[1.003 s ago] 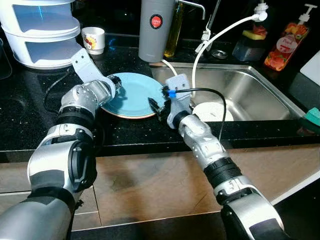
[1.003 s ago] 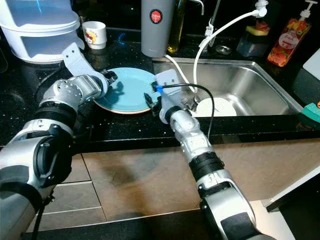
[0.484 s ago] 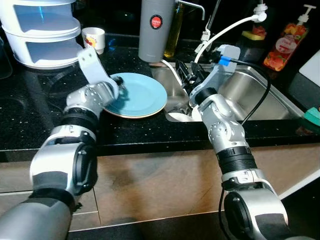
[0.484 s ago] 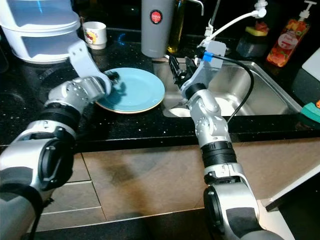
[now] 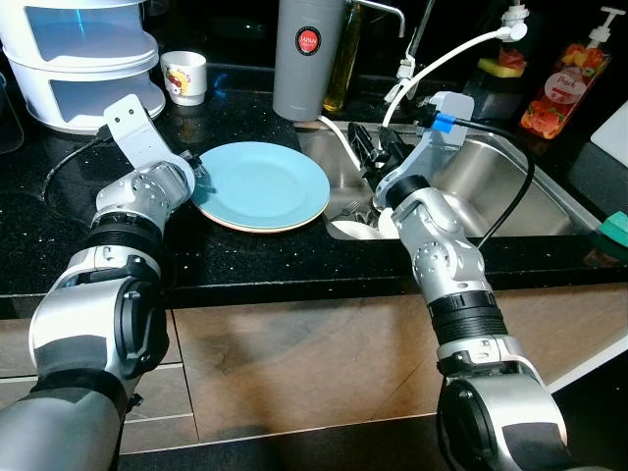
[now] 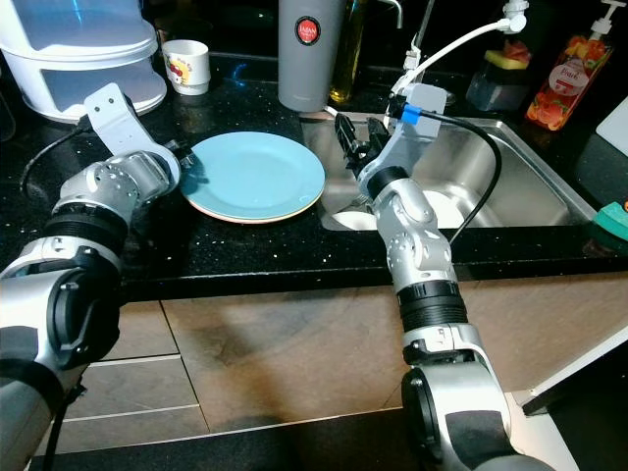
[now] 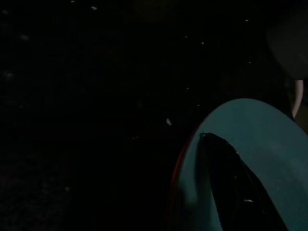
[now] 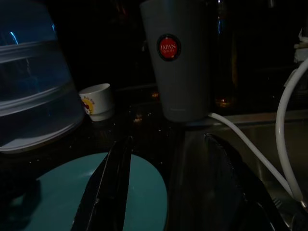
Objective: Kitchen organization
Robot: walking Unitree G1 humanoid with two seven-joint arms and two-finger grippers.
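The blue plate (image 5: 260, 184) is lying flat on the black bench (image 5: 59, 235) beside the sink (image 5: 510, 186). The left gripper (image 5: 199, 175) is touching its rim, grip state unclear. The right gripper (image 5: 371, 149) is hovering released over the sink's edge.

The right pincer (image 5: 371, 149) has lifted off the near right rim of the round light-blue plate (image 5: 261, 184) and now hangs open over the steel sink's (image 5: 500, 177) left edge. The left pincer (image 5: 197, 175) has drawn back to the plate's left rim.
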